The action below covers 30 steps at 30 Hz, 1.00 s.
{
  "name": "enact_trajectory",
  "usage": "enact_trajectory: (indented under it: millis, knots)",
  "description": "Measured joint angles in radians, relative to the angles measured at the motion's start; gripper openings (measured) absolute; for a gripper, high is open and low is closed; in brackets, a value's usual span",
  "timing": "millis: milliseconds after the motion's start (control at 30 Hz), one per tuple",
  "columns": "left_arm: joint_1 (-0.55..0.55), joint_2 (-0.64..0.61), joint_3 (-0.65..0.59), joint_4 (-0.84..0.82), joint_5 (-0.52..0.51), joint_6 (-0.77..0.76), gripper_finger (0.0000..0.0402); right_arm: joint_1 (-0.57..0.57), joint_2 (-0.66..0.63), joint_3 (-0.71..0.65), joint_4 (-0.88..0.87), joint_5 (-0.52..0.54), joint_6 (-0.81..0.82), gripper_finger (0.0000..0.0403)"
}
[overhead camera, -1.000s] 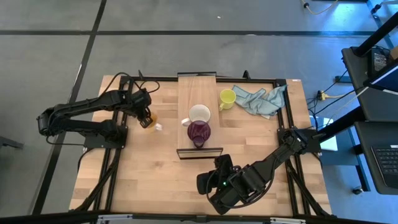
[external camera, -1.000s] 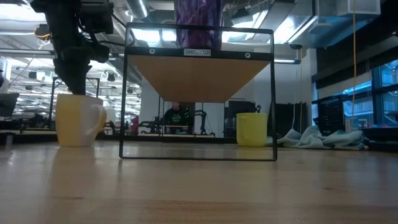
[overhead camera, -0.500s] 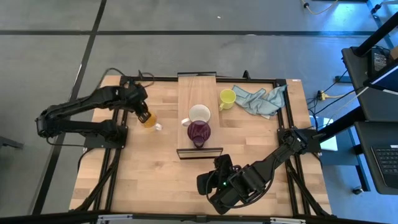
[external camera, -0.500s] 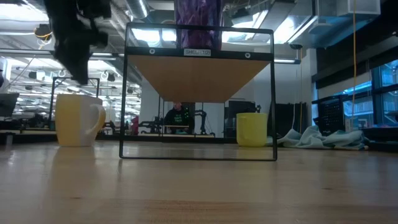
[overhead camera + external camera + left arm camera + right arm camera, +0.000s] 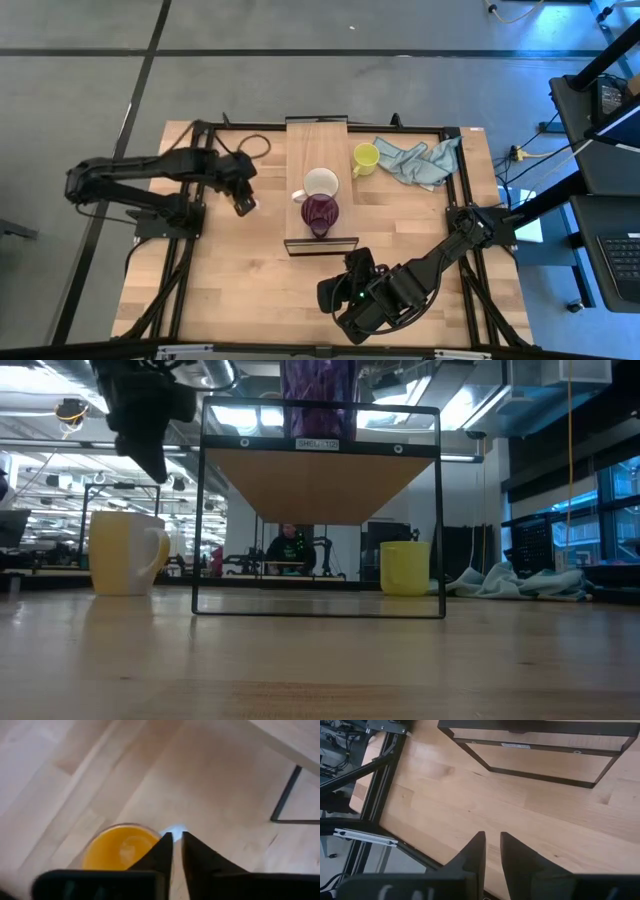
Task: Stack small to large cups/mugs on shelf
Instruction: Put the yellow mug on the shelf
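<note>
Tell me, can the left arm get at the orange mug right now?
Probably yes. The left gripper hangs right above the orange mug, nearly closed, beside its rim, and nothing stands between them.

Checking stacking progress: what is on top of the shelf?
On the shelf sit a white mug and a purple mug, side by side, not stacked. Their insides look empty.

White and purple mugs on shelf
</note>
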Motion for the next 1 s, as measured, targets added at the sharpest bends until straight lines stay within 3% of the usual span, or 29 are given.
enact_trajectory:
  millis: [100,500,667,1000]
  knots:
    - [-0.037,0.051,0.0,0.04,-0.004,-0.001,0.0005,0.0,0.0,0.0,0.0,0.0,0.0,0.006]
    - [-0.111,0.222,0.0,0.066,-0.09,0.05,0.0001,0.0,0.0,0.0,-0.007,-0.021,0.003,0.006]
    - [-0.13,0.262,0.0,0.066,-0.15,0.054,0.0001,0.0,0.0,0.0,-0.011,-0.024,0.003,0.006]
    - [-0.14,0.312,0.0,0.058,-0.154,0.054,0.0001,0.0,0.0,0.0,-0.018,-0.026,0.003,0.006]
